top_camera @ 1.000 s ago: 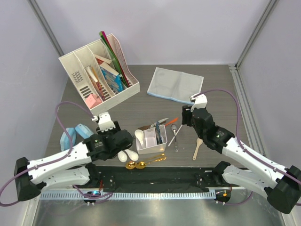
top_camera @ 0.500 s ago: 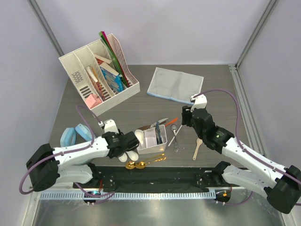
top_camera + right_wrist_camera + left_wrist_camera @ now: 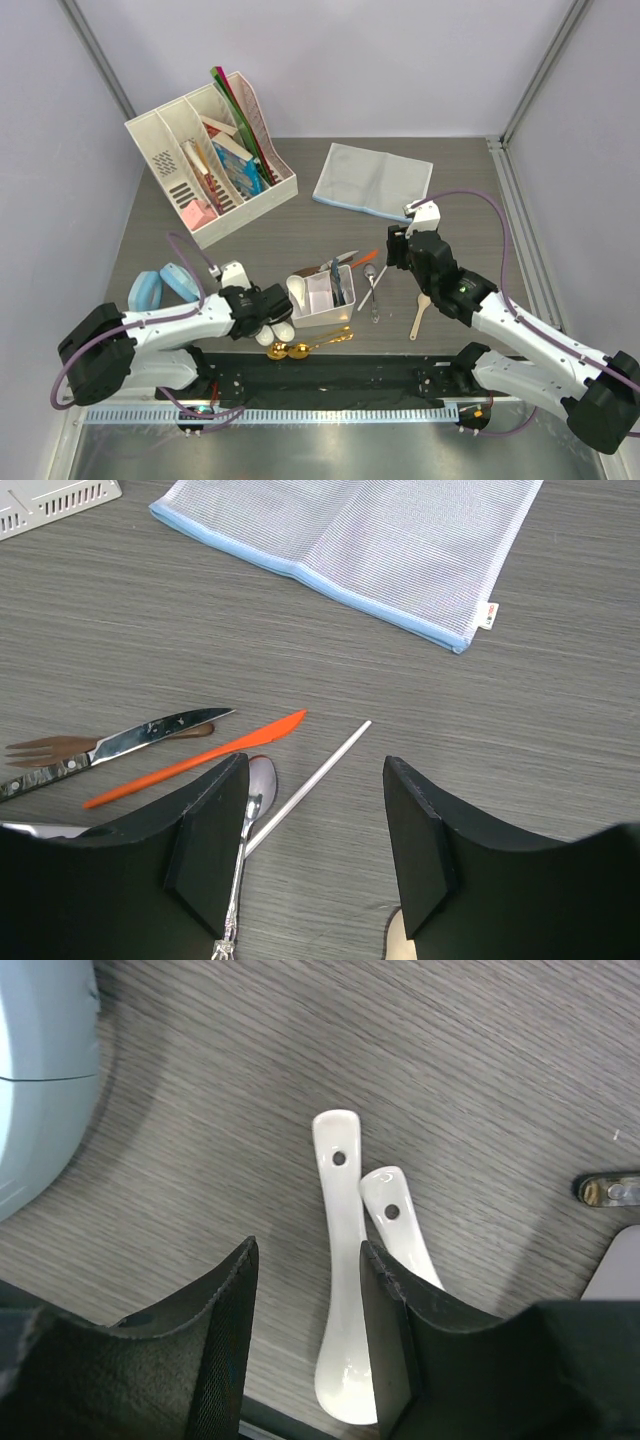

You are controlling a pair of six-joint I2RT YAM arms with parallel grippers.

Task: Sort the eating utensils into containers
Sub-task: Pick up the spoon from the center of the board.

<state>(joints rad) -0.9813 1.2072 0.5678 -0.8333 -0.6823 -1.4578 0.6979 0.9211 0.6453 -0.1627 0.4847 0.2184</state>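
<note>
Straddling white soup spoon (image 3: 338, 1220): left gripper (image 3: 307, 1260), spread.

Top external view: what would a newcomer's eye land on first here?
The open left gripper straddling one of two white soup spoons at the table's near edge draws the eye first. Just right of it sits the compartmented white box with loose cutlery beyond, and a tall file organizer stands at the far left.

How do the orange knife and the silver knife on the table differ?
The orange knife is one plain colour; the silver knife is shiny with a dark patterned handle. The orange knife lies nearer the right wrist camera, the silver knife beyond it. Both lie flat, tips pointing the same way.
</note>
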